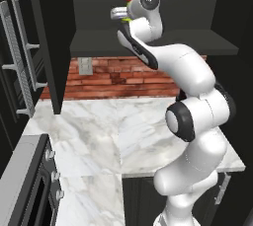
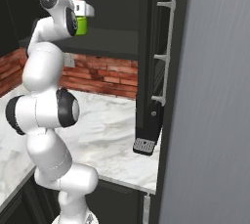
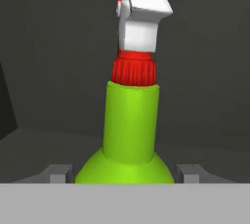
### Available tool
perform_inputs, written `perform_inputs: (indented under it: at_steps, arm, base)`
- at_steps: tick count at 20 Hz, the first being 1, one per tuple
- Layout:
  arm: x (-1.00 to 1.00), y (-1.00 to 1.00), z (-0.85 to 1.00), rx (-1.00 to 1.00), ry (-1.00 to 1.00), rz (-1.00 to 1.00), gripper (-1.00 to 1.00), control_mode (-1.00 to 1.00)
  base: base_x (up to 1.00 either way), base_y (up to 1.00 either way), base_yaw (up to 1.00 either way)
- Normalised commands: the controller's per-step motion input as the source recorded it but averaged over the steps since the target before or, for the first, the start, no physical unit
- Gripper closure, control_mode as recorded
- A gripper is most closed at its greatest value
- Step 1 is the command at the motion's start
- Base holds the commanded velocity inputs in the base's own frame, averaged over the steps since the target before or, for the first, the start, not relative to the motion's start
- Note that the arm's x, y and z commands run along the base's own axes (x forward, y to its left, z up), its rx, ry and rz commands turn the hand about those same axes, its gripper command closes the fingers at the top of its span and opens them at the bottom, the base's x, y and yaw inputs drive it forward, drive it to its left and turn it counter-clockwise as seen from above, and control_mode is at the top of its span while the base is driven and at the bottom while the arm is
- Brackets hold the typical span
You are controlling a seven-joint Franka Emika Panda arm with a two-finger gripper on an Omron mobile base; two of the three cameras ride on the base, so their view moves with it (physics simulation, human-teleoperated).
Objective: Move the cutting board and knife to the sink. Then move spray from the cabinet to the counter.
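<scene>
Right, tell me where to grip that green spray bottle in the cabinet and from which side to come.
Grip the spray bottle high on its green body, coming straight in from the cabinet's open front, level with the shelf. It stands upright, the body gives two opposite sides for the fingers, and the red collar and white trigger above are too uneven. The gripper already has a finger on either side.

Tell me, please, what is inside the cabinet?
A green spray stands upright on the dark shelf, between the claw's fingers. The arm covers the bottle's base and part of the shelf.
</scene>
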Motion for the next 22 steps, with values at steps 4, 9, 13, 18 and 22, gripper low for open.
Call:
perform_inputs:
  at_steps: [4,9,13,18,22]
  arm:
    - [-0.83,0.03,0.00,0.00,-0.09,-0.14,1.00,-1.00]
    - [-0.67,0.12,0.05,0.00,0.03,-0.13,1.00,-1.00]
    - [-0.67,0.29,0.33,0.00,0.17,-0.11,1.00,-1.00]
    - [-0.99,0.21,0.13,0.00,0.06,-0.09,1.00,-1.00]
    - [-1.00,0.11,-0.10,0.00,0.00,-0.04,1.00,-1.00]
  base:
    - [0.00,0.00,0.00]
    - [0.00,0.00,0.00]
    - [0.00,0.00,0.00]
    - [0.00,0.00,0.00]
    - [0.00,0.00,0.00]
